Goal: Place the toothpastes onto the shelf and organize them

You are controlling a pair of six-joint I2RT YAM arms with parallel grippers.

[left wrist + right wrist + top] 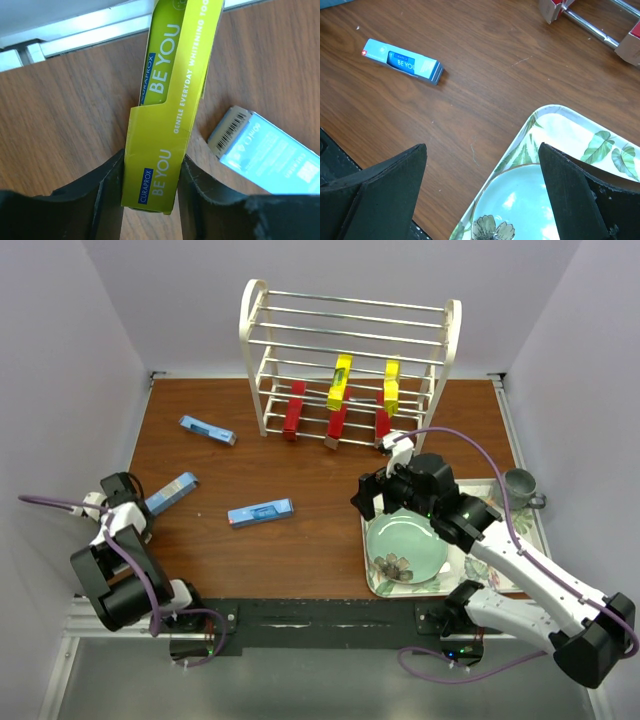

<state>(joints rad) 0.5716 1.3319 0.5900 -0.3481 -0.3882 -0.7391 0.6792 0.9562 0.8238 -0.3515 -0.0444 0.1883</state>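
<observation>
We found the left gripper [151,161] pinching a long yellow cardboard toothpaste box [170,95] on the brown wooden counter [65,125], well left of the white wire shelf [246,335]; the right gripper [481,150] stood spread.

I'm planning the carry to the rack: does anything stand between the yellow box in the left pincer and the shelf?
Nothing upright does. The left pincer grips the yellow toothpaste; between it and the shelf, blue toothpastes lie flat on the table, left of the shelf's front. A lifted carry should probably clear them.
</observation>
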